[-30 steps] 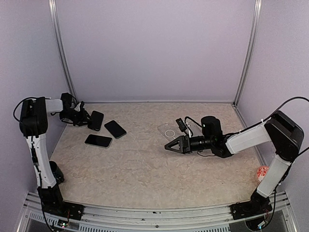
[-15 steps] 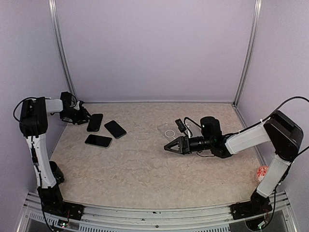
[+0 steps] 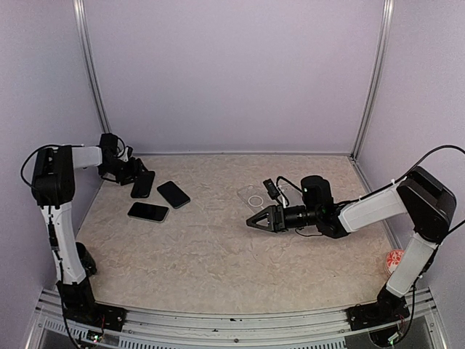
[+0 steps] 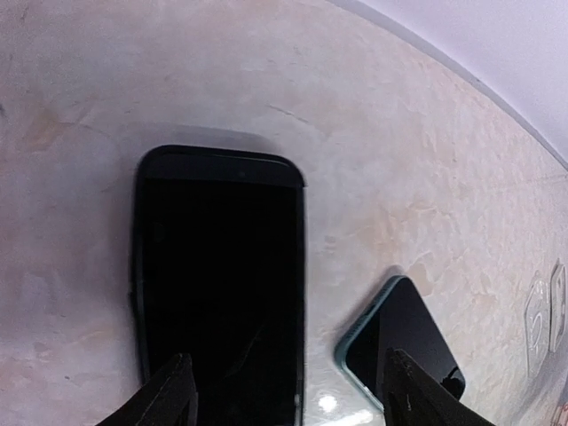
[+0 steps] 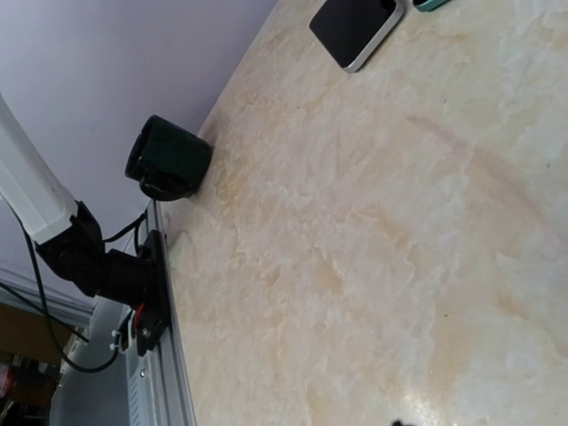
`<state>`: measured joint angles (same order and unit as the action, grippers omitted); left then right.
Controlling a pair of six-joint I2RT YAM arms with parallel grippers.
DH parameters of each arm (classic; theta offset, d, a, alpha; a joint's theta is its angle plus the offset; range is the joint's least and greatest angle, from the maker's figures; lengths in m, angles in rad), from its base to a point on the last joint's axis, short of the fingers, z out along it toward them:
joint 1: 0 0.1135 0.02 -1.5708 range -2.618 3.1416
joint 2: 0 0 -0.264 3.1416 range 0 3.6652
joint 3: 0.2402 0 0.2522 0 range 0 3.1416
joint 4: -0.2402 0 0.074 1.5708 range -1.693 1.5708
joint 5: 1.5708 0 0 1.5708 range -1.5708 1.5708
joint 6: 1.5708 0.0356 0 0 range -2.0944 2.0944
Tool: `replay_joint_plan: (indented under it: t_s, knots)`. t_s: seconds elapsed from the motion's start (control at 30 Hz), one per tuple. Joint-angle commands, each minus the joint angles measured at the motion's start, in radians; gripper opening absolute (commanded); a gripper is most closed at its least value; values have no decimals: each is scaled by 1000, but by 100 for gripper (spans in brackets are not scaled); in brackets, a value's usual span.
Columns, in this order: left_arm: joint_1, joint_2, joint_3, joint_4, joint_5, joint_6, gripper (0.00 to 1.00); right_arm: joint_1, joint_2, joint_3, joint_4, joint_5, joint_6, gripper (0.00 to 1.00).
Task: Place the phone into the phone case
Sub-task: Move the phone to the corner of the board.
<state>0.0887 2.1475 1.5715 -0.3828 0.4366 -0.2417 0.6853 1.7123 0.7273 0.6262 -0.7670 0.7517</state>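
Right claw (image 3: 251, 221) hung low over mid-bench (image 3: 218, 269), tip toward 9 o'clock, nothing seen in it; its spread could not be told. Clear phone case (image 3: 256, 198) lay flat just beyond, at its 1 o'clock. At the far 10 o'clock corner, left claw (image 3: 134, 174) stood apart, fingers (image 4: 169, 395) straddling a black phone (image 4: 222, 266), ungripped.

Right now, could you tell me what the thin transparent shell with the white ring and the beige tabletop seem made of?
Transparent phone case: probably clear plastic, since the table's pattern shows through it. Beige mottled tabletop: perhaps stone-look laminate with a glossy finish, as it reflects glare.
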Motion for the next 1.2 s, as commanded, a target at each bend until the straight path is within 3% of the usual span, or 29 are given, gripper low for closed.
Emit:
replay_joint_plan:
  t_s: [0.0,0.2,0.33,0.67,0.77,1.17]
  knots:
    - [-77,-79,-7,-8,-48,-1,72,10,-4,20,-14,16,-21,49]
    - [-186,-76,0,-8,-71,-12,81,9,-28,23,-34,26,-33,51]
    - [-220,-41,19,5,-74,-10,85,11,-59,23,-65,23,-56,58]
    - [-220,36,50,51,-109,-9,89,10,-137,-6,-107,42,-91,79]
    - [-222,65,81,44,-111,1,93,11,-139,-4,-108,39,-90,82]
    - [-226,116,61,60,-68,-2,93,11,-140,13,-126,48,-91,86]
